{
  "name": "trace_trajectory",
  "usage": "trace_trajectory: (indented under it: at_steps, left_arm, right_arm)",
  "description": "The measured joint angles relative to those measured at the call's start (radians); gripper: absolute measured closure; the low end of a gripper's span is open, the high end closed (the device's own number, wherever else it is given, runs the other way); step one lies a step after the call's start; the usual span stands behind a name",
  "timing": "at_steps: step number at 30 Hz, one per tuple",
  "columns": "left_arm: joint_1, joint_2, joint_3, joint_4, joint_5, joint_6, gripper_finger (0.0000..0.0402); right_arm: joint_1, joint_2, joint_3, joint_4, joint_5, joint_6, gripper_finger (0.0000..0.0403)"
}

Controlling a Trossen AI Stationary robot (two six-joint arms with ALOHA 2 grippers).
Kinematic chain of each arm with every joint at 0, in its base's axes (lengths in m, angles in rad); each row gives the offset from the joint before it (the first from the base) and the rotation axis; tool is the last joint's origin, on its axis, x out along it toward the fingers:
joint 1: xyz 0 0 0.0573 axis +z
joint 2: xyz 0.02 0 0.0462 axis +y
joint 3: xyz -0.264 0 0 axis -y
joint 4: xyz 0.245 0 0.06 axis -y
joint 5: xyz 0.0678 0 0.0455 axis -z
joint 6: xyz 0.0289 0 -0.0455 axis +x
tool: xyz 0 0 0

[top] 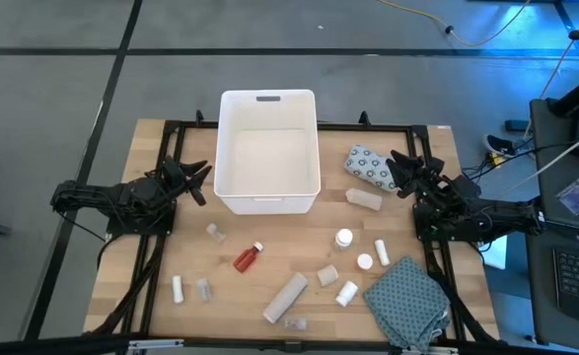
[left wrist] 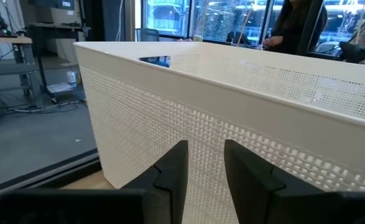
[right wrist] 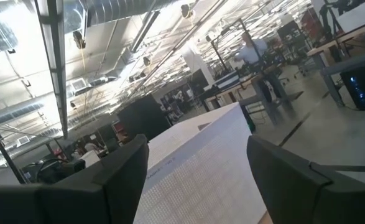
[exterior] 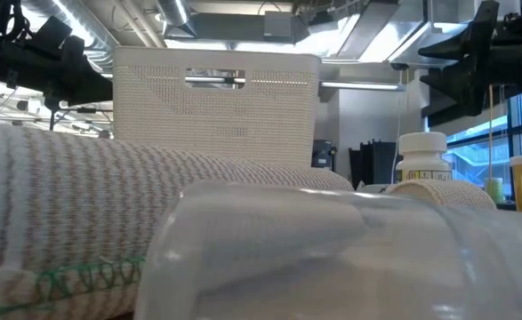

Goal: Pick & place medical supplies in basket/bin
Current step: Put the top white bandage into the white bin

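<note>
- From table height I see a clear vial (exterior: 332, 258) lying on its side, filling my foreground.
- Behind it, a ribbed white roll (exterior: 92, 204) with green stitching, also lying flat.
- The white tub (exterior: 216, 111) stands beyond, handle slot facing me.
- To the right, a white bottle (exterior: 423, 158) stands upright.
- Dark arm parts hang at both upper corners.

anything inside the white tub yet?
The high view shows the white tub holding nothing: bare floor, no supplies. Only the strip of floor under its near wall is hidden from that view.
</note>
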Motion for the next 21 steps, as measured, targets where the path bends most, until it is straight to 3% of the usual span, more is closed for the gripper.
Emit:
trace_trajectory:
  at_steps: [5, 10, 17, 21]
  left_arm:
    - [0.000, 0.000, 0.000, 0.001, -0.008, -0.002, 0.0296]
    - [0.000, 0.000, 0.000, 0.055, 0.024, -0.033, 0.0257]
    - [0.000, 0.000, 0.001, 0.317, -0.053, 0.020, 0.0177]
    - [0.000, 0.000, 0.002, 0.462, -0.057, 0.099, 0.0159]
  right_arm:
    - [0.000, 0.000, 0.000, -0.001, 0.030, 0.002, 0.0130]
    - [0.000, 0.000, 0.000, -0.002, 0.080, 0.000, 0.0130]
    - [0.000, 0.000, 0.000, -0.004, 0.131, -0.016, 0.0130]
    - [0.000, 0.000, 0.000, -0.004, 0.132, -0.019, 0.0130]
